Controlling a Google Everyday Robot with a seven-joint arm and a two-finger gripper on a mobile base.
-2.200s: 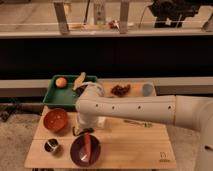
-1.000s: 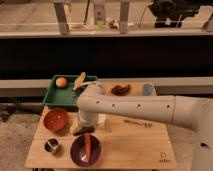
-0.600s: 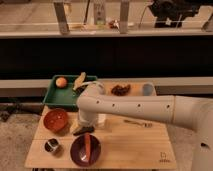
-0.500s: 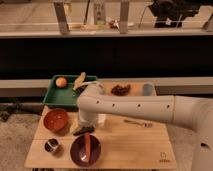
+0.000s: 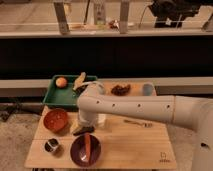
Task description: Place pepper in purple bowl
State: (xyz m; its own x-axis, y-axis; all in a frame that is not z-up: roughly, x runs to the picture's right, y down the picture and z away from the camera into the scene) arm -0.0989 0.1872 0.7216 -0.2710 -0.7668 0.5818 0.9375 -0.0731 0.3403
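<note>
The slim red-orange pepper (image 5: pixel 87 144) lies inside the dark purple bowl (image 5: pixel 76 155), which stands at the front of the wooden table. My gripper (image 5: pixel 79 128) hangs from the white arm just above and behind the bowl's far rim, apart from the pepper. It holds nothing that I can see.
An orange-brown bowl (image 5: pixel 56 119) and a small metallic cup (image 5: pixel 51 146) stand left of the purple bowl. A green tray (image 5: pixel 52 95) at the back left holds a round orange fruit (image 5: pixel 61 82) and a pale banana-like piece (image 5: pixel 80 81). A utensil (image 5: pixel 138 122) lies to the right; a brown item (image 5: pixel 120 90) and a pale cup (image 5: pixel 147 89) are behind.
</note>
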